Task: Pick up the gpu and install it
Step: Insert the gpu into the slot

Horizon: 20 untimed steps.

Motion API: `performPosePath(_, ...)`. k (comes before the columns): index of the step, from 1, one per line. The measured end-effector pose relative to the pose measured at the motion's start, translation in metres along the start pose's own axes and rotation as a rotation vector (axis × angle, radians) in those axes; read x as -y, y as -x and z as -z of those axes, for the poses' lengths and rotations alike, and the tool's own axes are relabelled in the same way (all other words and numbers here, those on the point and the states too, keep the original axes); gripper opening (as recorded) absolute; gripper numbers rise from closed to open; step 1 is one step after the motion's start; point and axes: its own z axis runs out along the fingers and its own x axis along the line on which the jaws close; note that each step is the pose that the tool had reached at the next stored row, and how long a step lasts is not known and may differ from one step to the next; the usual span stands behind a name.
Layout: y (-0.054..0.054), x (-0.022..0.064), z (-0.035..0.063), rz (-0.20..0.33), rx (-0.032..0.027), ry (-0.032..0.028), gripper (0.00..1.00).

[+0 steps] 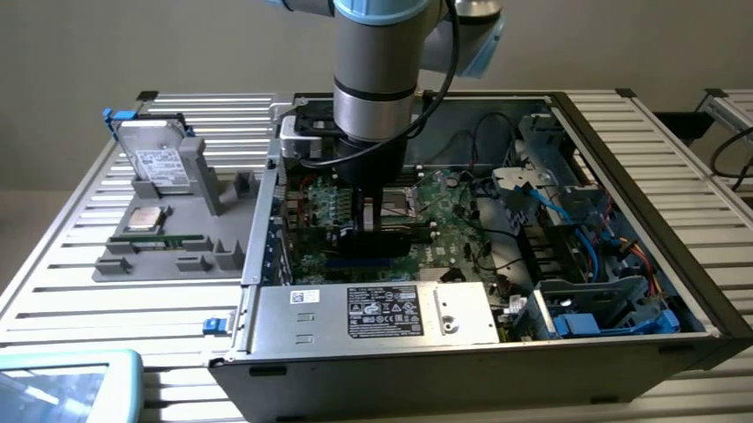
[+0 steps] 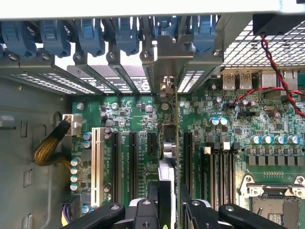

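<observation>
The gripper (image 2: 172,198) right under the lens is clamping narrow on the gpu (image 2: 167,155) by its top edge, holding it upright over the motherboard (image 2: 138,107) inside the open PC case (image 1: 471,381), bracket (image 2: 167,55) facing the rear slot openings (image 2: 114,78), probably lining it up.

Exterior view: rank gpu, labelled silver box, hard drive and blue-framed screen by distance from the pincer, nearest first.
1. gpu: in the pincer, over the motherboard.
2. labelled silver box: front of the case.
3. hard drive: grey tray, exterior view's left.
4. blue-framed screen: exterior view's lower left.
</observation>
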Motion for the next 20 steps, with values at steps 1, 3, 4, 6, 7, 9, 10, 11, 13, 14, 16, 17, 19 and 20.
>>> performPosePath(1, -0.0002, -0.0001, 0.0002, 0.001, -0.0001, 0.0000, 0.27)
performPosePath(3, -0.0003, 0.0000, 0.0002, 0.001, 0.0002, -0.0002, 0.27)
performPosePath(4, -0.0004, 0.0000, 0.0003, 0.002, 0.0002, -0.0002, 0.27)
performPosePath(6, -0.0005, 0.0000, 0.0003, 0.002, 0.0002, -0.0001, 0.27)
performPosePath(7, -0.0010, 0.0000, 0.0003, 0.002, 0.0003, -0.0001, 0.27)
performPosePath(9, -0.0012, 0.0000, 0.0003, 0.002, 0.0005, -0.0002, 0.27)
performPosePath(10, -0.0020, 0.0000, 0.0003, 0.003, 0.0009, -0.0002, 0.27)
performPosePath(11, -0.0021, 0.0000, 0.0003, 0.003, 0.0012, -0.0002, 0.27)
performPosePath(13, -0.0021, 0.0000, 0.0002, 0.003, 0.0014, -0.0002, 0.27)
performPosePath(14, -0.0021, 0.0000, 0.0002, 0.003, 0.0014, -0.0002, 0.27)
performPosePath(16, -0.0021, 0.0001, 0.0003, 0.003, 0.0014, -0.0002, 0.27)
performPosePath(17, -0.0021, 0.0001, 0.0003, 0.003, 0.0014, -0.0002, 0.27)
performPosePath(19, -0.0022, 0.0001, 0.0003, 0.003, 0.0013, -0.0002, 0.27)
performPosePath(20, -0.0021, 0.0001, 0.0003, 0.003, 0.0013, -0.0002, 0.27)
